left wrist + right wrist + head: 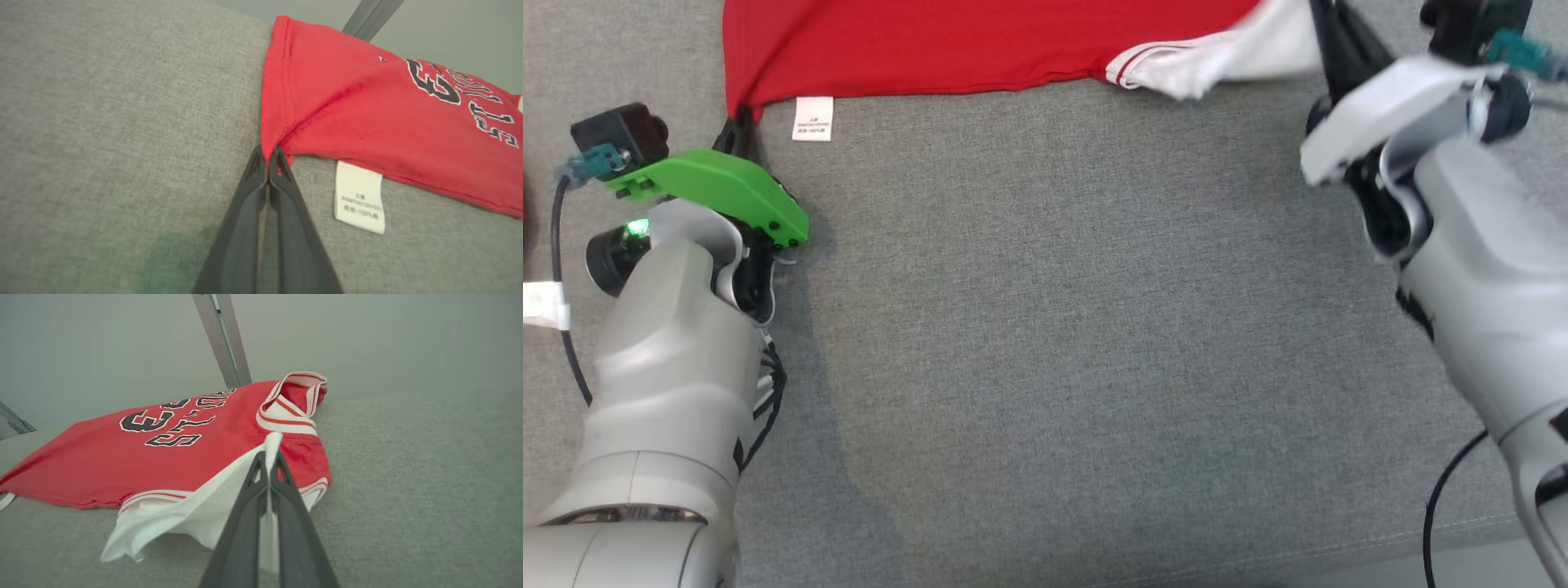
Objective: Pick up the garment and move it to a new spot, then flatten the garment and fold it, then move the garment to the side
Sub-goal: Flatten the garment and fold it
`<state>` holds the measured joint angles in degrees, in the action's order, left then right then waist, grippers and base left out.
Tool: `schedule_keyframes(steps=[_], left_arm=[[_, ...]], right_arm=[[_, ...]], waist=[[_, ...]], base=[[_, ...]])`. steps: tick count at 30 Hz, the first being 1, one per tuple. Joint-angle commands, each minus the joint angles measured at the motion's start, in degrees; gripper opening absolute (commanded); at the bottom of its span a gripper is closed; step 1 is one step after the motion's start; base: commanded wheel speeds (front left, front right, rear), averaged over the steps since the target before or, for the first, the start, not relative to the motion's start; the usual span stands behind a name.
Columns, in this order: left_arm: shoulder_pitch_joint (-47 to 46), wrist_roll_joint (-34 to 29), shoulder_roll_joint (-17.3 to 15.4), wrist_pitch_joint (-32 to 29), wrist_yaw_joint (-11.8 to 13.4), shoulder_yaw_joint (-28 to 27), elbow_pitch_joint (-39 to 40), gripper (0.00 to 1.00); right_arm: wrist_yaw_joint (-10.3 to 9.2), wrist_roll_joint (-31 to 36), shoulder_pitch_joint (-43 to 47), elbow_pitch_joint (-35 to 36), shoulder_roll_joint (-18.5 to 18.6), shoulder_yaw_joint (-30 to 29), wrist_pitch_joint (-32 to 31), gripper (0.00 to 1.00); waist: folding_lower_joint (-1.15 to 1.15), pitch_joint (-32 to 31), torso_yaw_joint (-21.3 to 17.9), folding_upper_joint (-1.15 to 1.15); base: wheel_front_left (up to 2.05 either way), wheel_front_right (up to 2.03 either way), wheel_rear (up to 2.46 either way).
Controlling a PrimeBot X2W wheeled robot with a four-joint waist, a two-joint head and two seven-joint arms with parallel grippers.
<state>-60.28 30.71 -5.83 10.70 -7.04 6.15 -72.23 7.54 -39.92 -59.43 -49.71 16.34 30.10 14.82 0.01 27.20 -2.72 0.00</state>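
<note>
We have the red garment lying at the top of the head view on the grey fabric surface, its printed side up. Our left gripper is pinched tight on the garment's red corner, just beside the white care label that rests on the surface. Our right gripper is clamped on the garment's white cloth, which is raised slightly at the fingertips

head: top-down, wide | L wrist: low, close, along left tool | R wrist: same, right tool | shared: garment
</note>
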Motion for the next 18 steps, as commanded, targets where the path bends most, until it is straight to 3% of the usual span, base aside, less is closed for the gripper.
schedule_keyframes(steps=[1, 11, 18], left_arm=[[2.48, 0.59, 0.55, -0.71, -0.03, -0.22, -0.83, 0.00], [17.12, -0.52, -0.16, 3.75, -0.26, 2.01, 0.73, 0.00], [28.54, -2.14, -2.79, 4.23, -0.31, 3.60, 16.14, 0.00]], right_arm=[[-0.10, -1.24, 2.41, 1.09, 0.27, -0.77, 0.47, 0.00], [-0.09, 1.13, 30.41, 21.94, 1.04, -11.90, 0.37, 0.00], [-0.09, 6.77, 51.04, 39.20, -0.27, -20.96, 0.39, 0.00]], waist=[[-0.01, -0.13, 0.17, 0.00], [-0.01, -6.80, 0.29, 0.00], [-0.01, -12.09, 1.58, 0.00]], base=[[0.00, 0.00, 0.00], [0.00, 0.00, 0.00], [0.00, 0.00, 0.00]])
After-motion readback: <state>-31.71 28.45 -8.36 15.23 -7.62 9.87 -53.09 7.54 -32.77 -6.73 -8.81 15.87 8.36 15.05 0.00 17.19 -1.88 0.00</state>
